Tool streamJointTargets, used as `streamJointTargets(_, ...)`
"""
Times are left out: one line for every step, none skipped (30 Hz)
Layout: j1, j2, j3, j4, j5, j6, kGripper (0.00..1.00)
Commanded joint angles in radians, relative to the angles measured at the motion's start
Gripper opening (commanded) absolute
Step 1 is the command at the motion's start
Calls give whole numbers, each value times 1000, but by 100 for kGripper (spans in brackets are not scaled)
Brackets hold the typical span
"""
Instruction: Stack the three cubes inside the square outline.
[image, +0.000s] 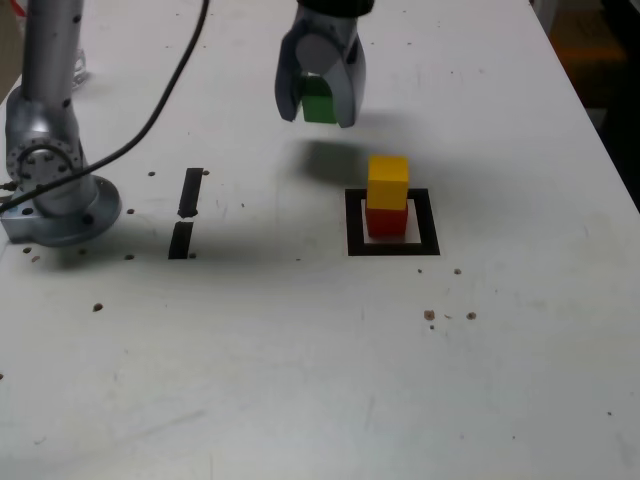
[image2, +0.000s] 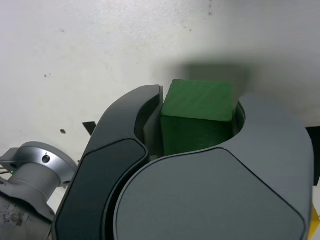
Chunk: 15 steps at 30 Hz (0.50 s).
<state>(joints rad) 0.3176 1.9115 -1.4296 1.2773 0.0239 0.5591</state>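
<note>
My gripper (image: 320, 110) hangs above the table, shut on the green cube (image: 319, 101), behind and to the exterior view's left of the square outline (image: 392, 245). The wrist view shows the green cube (image2: 198, 116) pinched between the two grey fingers (image2: 130, 117). Inside the black outline the red cube (image: 386, 221) rests on the white centre, and the yellow cube (image: 388, 181) sits on top of it. The gripper's shadow falls on the table just behind the stack.
The arm's silver base (image: 55, 190) stands at the exterior view's left with a black cable running up from it. Two short black tape strips (image: 186, 212) lie between the base and the outline. Small dark specks dot the white table (image: 300, 380).
</note>
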Motion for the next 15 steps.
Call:
streamJointTargets(-5,-23,-4,16,4,-10,28)
streamJointTargets(-8,-32,-6,26,5,-15,28)
streamJointTargets(-10,-42,-8,36,7,-22,28)
streamJointTargets(-14,-51,-10,45,9,-30,28)
streamJointTargets(-18,-57,-12,51,10,-37,28)
streamJointTargets(-25,-66,-15,60,13,-49,28)
streamJointTargets(-35,-76,-19,69,16,-62,28)
streamJointTargets(-46,-85,-23,78,19,-76,28)
streamJointTargets(-63,-96,-31,90,23,-96,28)
streamJointTargets(-82,-106,-41,103,26,-116,28)
streamJointTargets(-103,-115,-54,118,29,-136,28)
streamJointTargets(-117,-120,-63,130,30,-152,28)
streamJointTargets(-136,-128,-74,145,31,-174,28)
streamJointTargets(-159,-137,-84,160,30,-203,28)
streamJointTargets(-172,-143,-88,167,30,-222,28)
